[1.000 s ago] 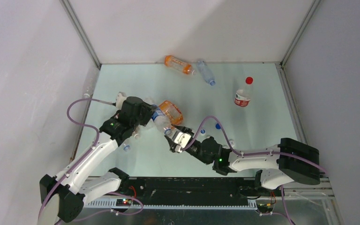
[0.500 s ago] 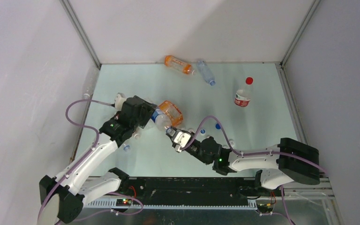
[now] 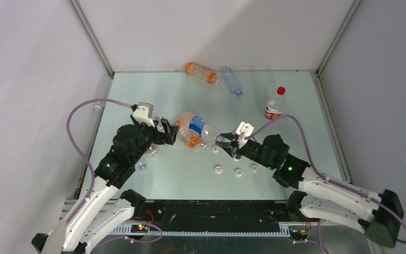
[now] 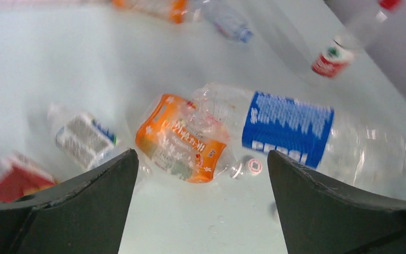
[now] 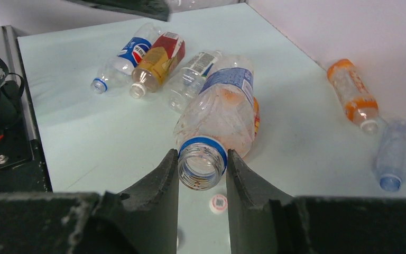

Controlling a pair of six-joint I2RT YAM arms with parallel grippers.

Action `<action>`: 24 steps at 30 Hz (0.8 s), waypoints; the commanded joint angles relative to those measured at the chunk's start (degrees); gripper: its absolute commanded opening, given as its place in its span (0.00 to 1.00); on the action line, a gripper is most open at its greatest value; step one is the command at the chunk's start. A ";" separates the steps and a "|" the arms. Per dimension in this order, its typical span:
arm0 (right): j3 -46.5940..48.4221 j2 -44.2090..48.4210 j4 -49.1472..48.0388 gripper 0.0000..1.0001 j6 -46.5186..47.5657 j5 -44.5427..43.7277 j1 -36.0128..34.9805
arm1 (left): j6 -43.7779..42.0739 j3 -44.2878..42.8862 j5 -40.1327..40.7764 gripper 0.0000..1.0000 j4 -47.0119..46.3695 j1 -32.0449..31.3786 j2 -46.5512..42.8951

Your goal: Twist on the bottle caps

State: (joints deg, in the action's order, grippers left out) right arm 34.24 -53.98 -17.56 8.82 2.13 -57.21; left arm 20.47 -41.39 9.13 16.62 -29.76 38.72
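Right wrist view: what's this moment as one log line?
right hand: shut on bottle neck | bottle: uncapped | left hand: open

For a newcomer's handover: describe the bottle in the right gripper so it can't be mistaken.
Look to the middle of the table, where several bottles lie in a heap. It is the clear Pepsi bottle with a blue label, lying against the orange bottle. Unlike the second Pepsi bottle, its open, capless neck sits between the fingers of the right gripper.

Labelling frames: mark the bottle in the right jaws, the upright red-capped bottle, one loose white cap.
Gripped bottle (image 5: 203, 143): right wrist view, blue neck ring.
Red-capped bottle (image 3: 273, 111): top view, label.
White cap (image 3: 219, 169): top view, top face.
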 commanded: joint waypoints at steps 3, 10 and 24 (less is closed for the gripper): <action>3.43 11.31 17.80 0.00 -4.85 15.17 6.89 | -41.52 -2.45 -29.43 0.95 -1.19 -0.99 -0.18; 5.80 14.54 27.45 0.00 0.90 20.80 7.44 | -55.92 -7.39 -37.53 0.95 6.12 -6.51 6.27; 8.08 13.40 27.44 0.00 3.20 24.16 7.01 | -57.89 -8.64 -37.78 1.00 7.15 -18.83 15.22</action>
State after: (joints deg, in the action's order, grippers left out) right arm 39.18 -40.42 10.90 10.92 24.34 -50.02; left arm -37.12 -51.05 -27.44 26.68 -47.29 53.04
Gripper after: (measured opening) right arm 0.327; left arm 0.996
